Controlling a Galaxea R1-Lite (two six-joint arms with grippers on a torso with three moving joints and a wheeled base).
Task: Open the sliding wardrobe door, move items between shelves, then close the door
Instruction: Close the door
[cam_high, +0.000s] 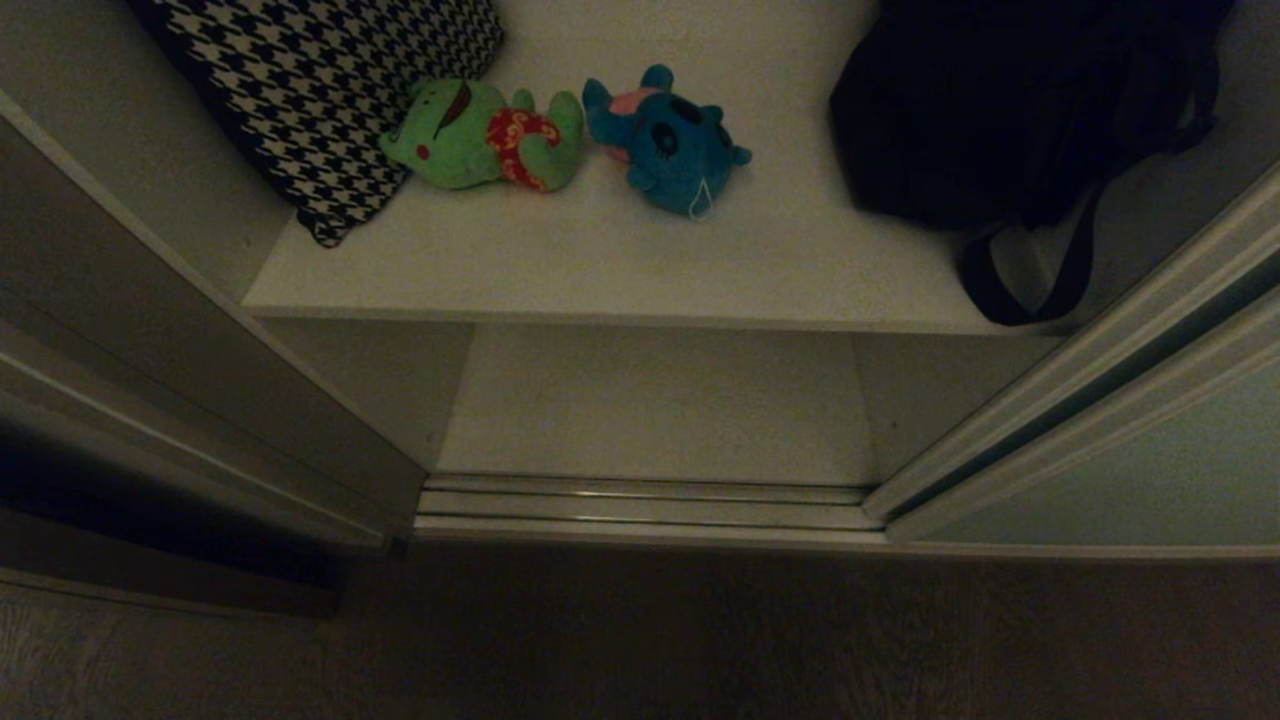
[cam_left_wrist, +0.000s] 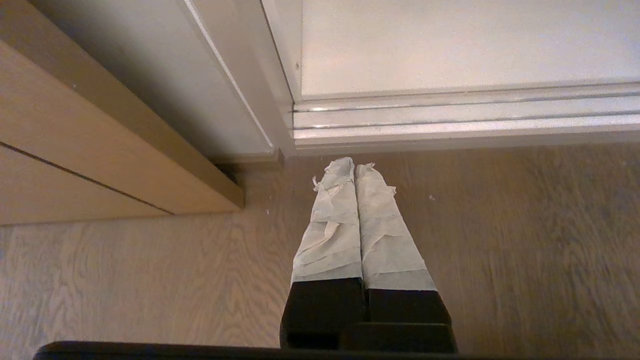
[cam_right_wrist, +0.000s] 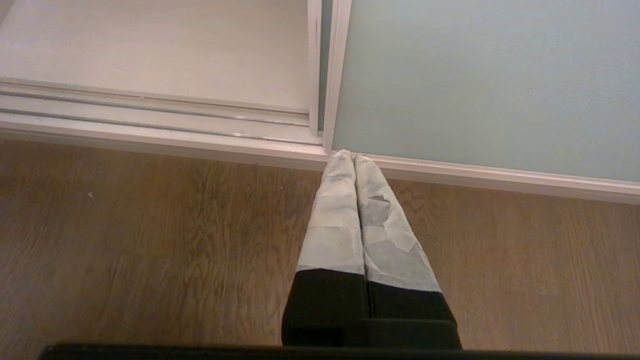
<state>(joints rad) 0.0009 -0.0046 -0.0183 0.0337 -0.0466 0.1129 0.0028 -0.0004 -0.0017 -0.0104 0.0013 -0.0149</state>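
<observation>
Sliding wardrobe door (cam_high: 1130, 470): pale grey-green panel, slid to the right of the opening, bottom track (cam_high: 640, 503) exposed. Upper shelf (cam_high: 620, 275): green plush toy (cam_high: 480, 135) and blue plush toy (cam_high: 668, 140) lying side by side near mid-board, houndstooth cushion (cam_high: 320, 90) at left just beside the green one, black strapped bag (cam_high: 1010, 110) at right; lower shelf (cam_high: 650, 405) beneath. Left gripper (cam_left_wrist: 354, 167) and right gripper (cam_right_wrist: 349, 157): both hanging over the wooden floor (cam_left_wrist: 500, 240) before the track, taped fingers pressed together, holding nothing.
</observation>
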